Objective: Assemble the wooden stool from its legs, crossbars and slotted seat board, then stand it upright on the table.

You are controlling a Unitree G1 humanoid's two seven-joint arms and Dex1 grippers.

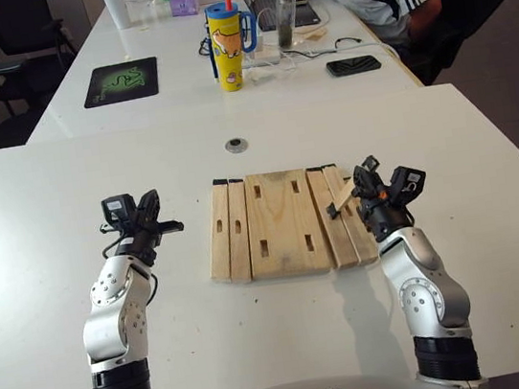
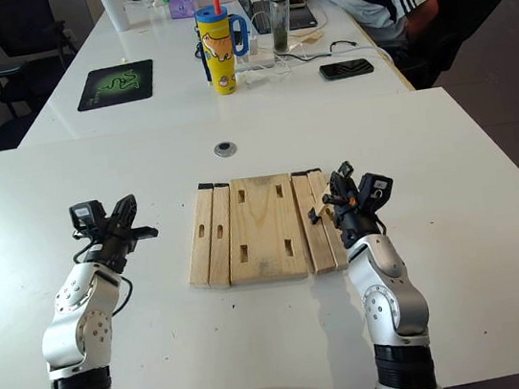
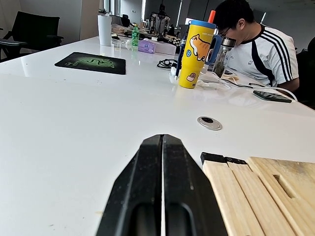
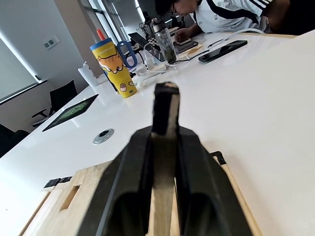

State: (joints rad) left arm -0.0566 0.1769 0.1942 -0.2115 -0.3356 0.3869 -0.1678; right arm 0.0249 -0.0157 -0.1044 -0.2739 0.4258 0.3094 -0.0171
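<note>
Table (image 1: 48, 205), white. The stool parts, all but one short stick, lie flat in one row at its centre, none joined.

Seat board (image 1: 281, 220): the widest piece, in the middle of the row, with four slots cut through it. It lies flat with its long edges touching the pieces on both sides.

Two left slats (image 1: 227, 233): side by side against the board's left edge, each with a slot and a dark cap at the far end.

Inner right slat (image 1: 324, 216): flat against the board's right edge, dark cap at the far end.

Outer right slat (image 4: 163, 142): last in the row on the right, lying at a slight angle to its neighbour. The short stick's dark-tipped end sticks out past the fingertips in the right wrist view. The slat's own far end is on the table.

Right pincer (image 1: 368, 171): over the right end of the row, pointing away from me, clamped on the short stick.

Left pincer (image 1: 150, 205): over bare table, well left of the two left slats, also pointing away. In the left wrist view its fingers (image 3: 147, 187) are pressed together with nothing between them.

Background: a round cable port (image 1: 235, 145) beyond the row. On the next table stand a yellow cup (image 1: 228, 49), a black mat (image 1: 121, 81) and a phone (image 1: 353, 65).
</note>
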